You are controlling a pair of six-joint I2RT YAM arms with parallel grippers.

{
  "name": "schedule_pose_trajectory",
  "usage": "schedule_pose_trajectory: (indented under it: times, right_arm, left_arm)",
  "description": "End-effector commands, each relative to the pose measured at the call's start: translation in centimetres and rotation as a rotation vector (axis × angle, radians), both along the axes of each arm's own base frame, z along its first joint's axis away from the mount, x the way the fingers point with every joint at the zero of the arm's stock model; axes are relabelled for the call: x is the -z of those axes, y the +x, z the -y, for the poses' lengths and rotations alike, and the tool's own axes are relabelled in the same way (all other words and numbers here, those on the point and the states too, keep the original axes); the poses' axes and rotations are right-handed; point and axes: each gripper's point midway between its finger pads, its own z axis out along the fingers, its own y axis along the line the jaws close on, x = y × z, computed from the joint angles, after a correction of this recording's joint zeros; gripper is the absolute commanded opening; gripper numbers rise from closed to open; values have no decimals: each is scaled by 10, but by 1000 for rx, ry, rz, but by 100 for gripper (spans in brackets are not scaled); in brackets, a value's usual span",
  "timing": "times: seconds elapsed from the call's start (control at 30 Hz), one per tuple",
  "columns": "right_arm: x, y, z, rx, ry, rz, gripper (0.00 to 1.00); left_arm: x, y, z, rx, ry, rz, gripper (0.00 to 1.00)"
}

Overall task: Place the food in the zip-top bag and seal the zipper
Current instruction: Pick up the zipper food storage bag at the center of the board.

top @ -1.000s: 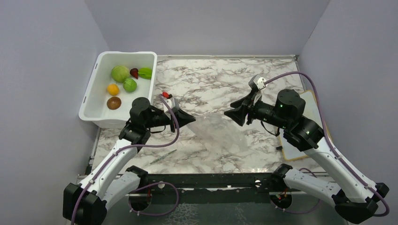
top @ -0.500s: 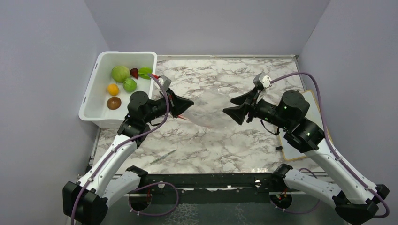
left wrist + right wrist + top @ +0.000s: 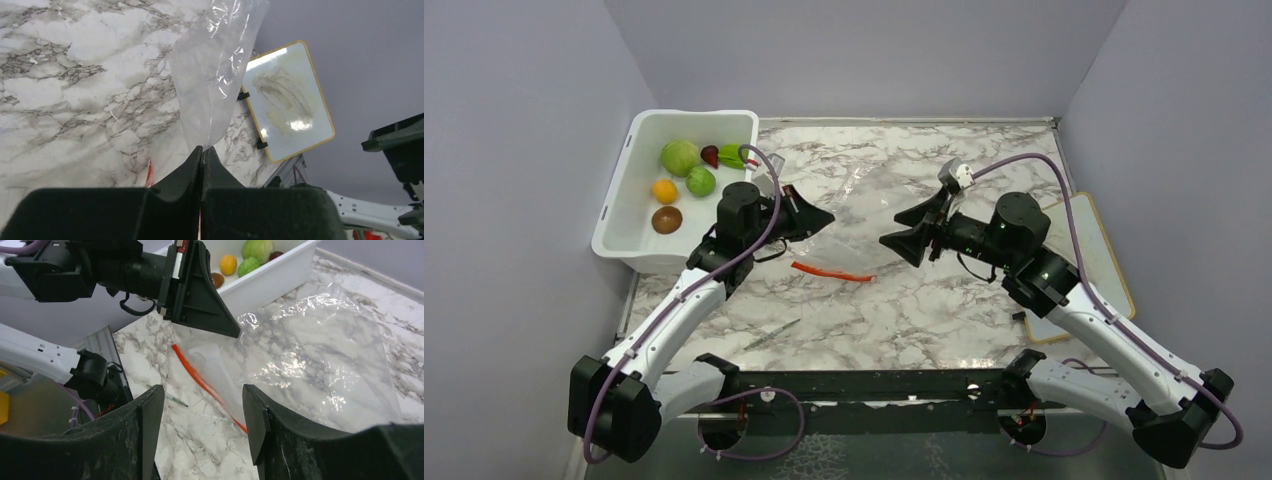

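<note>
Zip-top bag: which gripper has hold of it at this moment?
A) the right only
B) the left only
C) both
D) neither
B: in the left wrist view the left gripper is shut on a fold of the zip-top bag, while the right wrist view shows the right gripper open and gripping nothing.

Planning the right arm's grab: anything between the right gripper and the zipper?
Nothing visible. The right gripper is open and faces the zipper directly in its wrist view. The left gripper, shut on the bag, sits beside the strip, not across it.
</note>
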Motion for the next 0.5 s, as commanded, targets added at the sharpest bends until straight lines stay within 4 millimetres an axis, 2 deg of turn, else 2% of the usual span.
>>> schedule_pose_trajectory:
  times: [0.0, 0.2, 0.33, 0.47]
  right_arm:
    - [3, 6, -12, -23, 55, 79, 60]
    - [54, 12, -32, -38, 36, 194, 59]
    - [68, 18, -39, -6, 18, 343, 59]
    - [65, 13, -33, 16, 90, 508, 59]
  left_arm:
    - [-5, 7, -1, -99, -90, -128, 0]
    - [6, 10, 1, -158, -163, -283, 0]
    - [13, 11, 6, -164, -184, -368, 0]
    - [18, 13, 8, -163, -183, -391, 0]
